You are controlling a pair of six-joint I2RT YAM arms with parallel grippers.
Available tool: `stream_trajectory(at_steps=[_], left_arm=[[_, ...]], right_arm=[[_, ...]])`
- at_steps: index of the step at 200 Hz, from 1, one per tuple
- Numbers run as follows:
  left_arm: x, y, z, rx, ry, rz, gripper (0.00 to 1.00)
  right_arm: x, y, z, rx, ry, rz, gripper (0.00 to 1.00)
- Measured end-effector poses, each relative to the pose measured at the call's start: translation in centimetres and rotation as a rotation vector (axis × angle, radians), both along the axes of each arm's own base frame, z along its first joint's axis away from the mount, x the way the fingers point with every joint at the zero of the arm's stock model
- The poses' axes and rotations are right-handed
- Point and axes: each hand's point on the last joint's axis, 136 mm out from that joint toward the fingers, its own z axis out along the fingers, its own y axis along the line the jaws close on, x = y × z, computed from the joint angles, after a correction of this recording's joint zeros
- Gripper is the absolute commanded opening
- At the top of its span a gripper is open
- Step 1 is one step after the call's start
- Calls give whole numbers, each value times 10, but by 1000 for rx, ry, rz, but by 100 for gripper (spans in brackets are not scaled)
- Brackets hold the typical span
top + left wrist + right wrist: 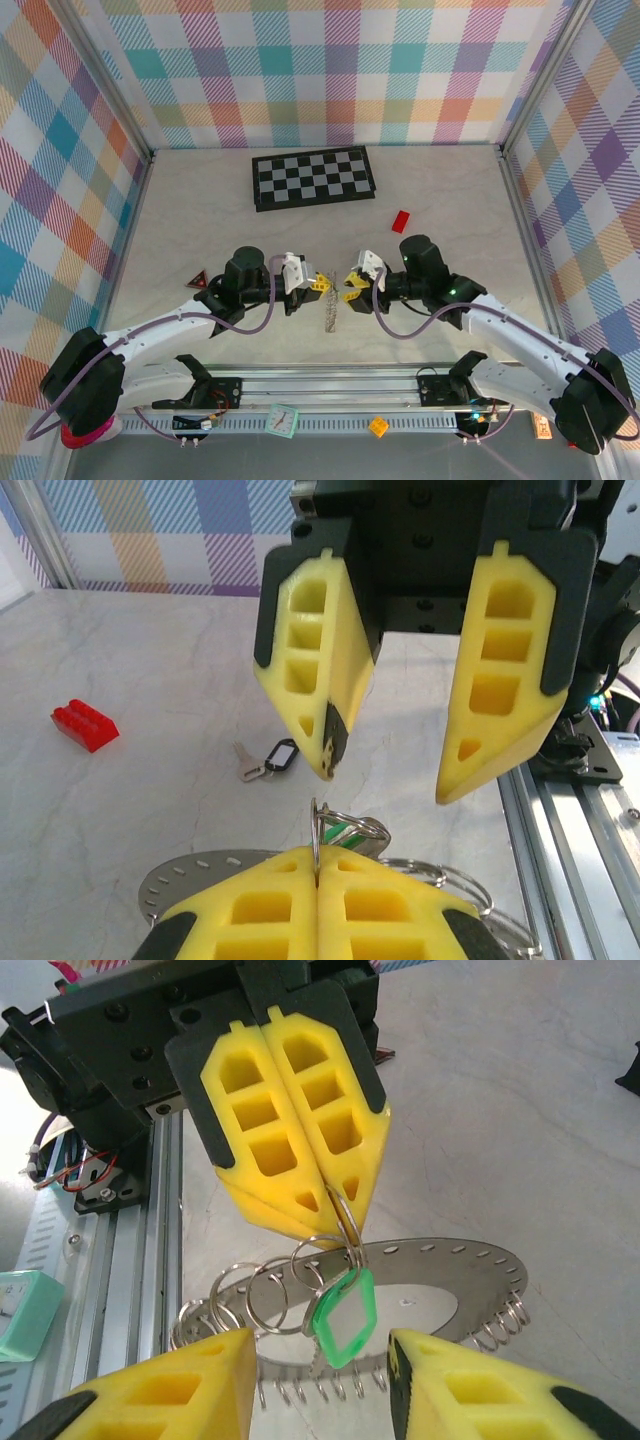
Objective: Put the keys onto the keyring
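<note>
Threading under way at the near centre of the table [150, 650]: the left gripper [316, 875], jaws pressed together, pinches one wire loop [345, 1222] on the rim of the keyring [470, 1265] and holds the ring up between the two arms. The right gripper [392, 780] faces it from the right with its jaws well apart and nothing between them. The green key [340, 1318] hangs by its head just below the left gripper's fingertips and appears to be already on the pinched loop, so this key looks done or nearly so (whether it has passed fully onto the wire cannot be told). The black key [275, 757] lies flat on the bare table a little to the far side of the grippers, touching neither gripper nor the ring, so half the job looks outstanding. The next move probably falls to the right gripper. It calls for a careful pinch, well above the table, on the green key and ring in front of its jaws while the left gripper holds the ring.
</note>
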Motion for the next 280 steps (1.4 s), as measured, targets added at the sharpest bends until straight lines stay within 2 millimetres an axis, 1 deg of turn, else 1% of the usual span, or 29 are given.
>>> stream_trajectory(at_steps=[33, 56, 102, 124, 134, 169, 189, 221, 247, 274, 280], left_arm=[[1, -1, 2, -10, -5, 1, 0], [1, -1, 4, -15, -10, 1, 0], [1, -1, 4, -16, -8, 1, 0], [1, -1, 4, -16, -3, 0, 0], [1, -1, 4, -17, -1, 1, 0], [1, -1, 4, -19, 5, 3, 0], [2, -1, 5, -21, 6, 7, 0], [1, -1, 7, -55, -18, 9, 0], [0, 0, 7, -82, -29, 10, 0], [0, 0, 7, -93, -40, 10, 0], [0, 0, 7, -94, -43, 10, 0]], right_arm=[[2, 4, -9, -11, 26, 12, 37], [1, 7, -12, -16, 33, 20, 35], [8, 9, -11, -12, 14, 3, 29], [12, 10, -7, -4, 0, -6, 25], [13, 11, -6, -2, -5, -8, 22], [14, 12, -8, -11, 0, -10, 7], [14, 13, -9, -17, -1, -4, 0], [13, 15, -9, -40, 10, 12, 0], [11, 18, -17, -70, 46, 33, 0], [10, 19, -18, -76, 58, 38, 0], [10, 19, -18, -76, 58, 38, 4]])
